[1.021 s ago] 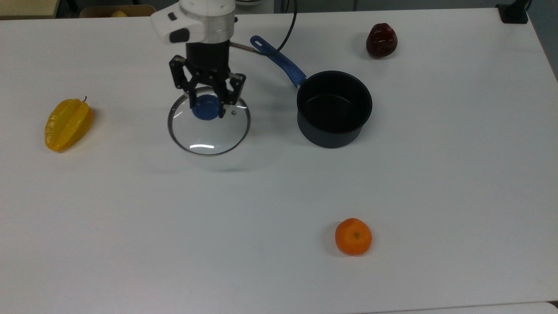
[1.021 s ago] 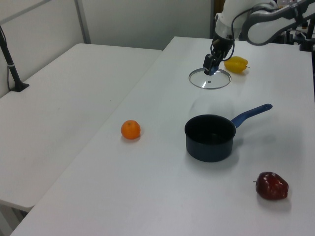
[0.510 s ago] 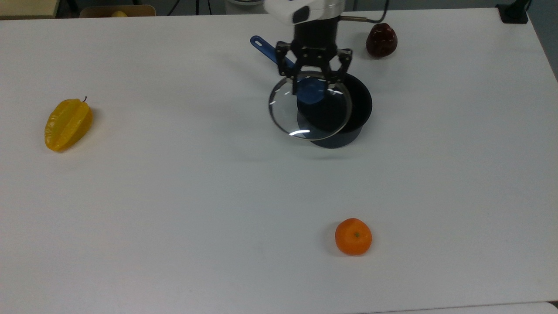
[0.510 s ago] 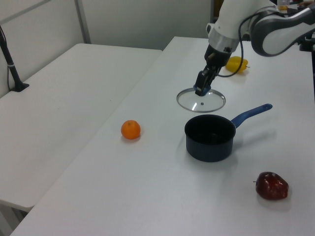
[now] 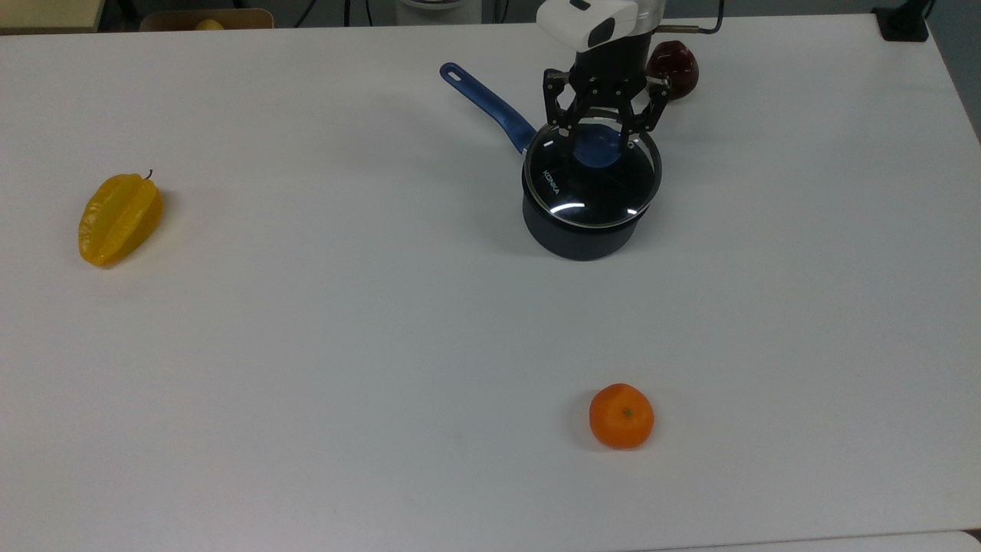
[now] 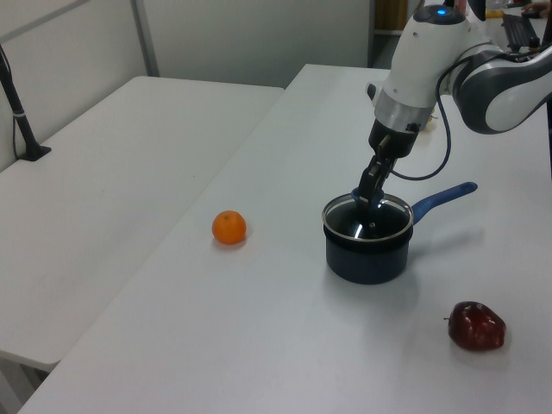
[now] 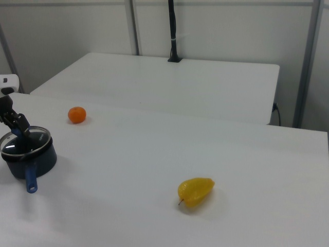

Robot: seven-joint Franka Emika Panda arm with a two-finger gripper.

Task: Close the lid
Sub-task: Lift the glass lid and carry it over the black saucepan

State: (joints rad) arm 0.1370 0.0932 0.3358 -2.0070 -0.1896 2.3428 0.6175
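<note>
The clear glass lid (image 5: 588, 192) with white lettering lies over the mouth of the dark saucepan (image 5: 579, 241), nearly centred on it. I cannot tell whether its metal rim touches the pan. My gripper (image 5: 599, 142) points down at a slight tilt, shut on the lid's blue knob (image 5: 598, 152). In the left view the gripper (image 6: 369, 200) holds the lid (image 6: 362, 226) level at the saucepan's (image 6: 369, 257) rim. The right view has the lid (image 7: 26, 143) on the saucepan (image 7: 36, 160) at the right view's left edge, gripper (image 7: 18, 131) above it.
The pan's blue handle (image 5: 490, 106) points to the top view's upper left. A dark red fruit (image 5: 680, 70) sits just behind the gripper. An orange (image 5: 621, 415) lies near the front, and a yellow star fruit (image 5: 120, 218) on the white table (image 5: 345, 330) to the top view's far left.
The gripper has carried the lid to the top view's right, from the bare table beside the star fruit's side to directly over the saucepan.
</note>
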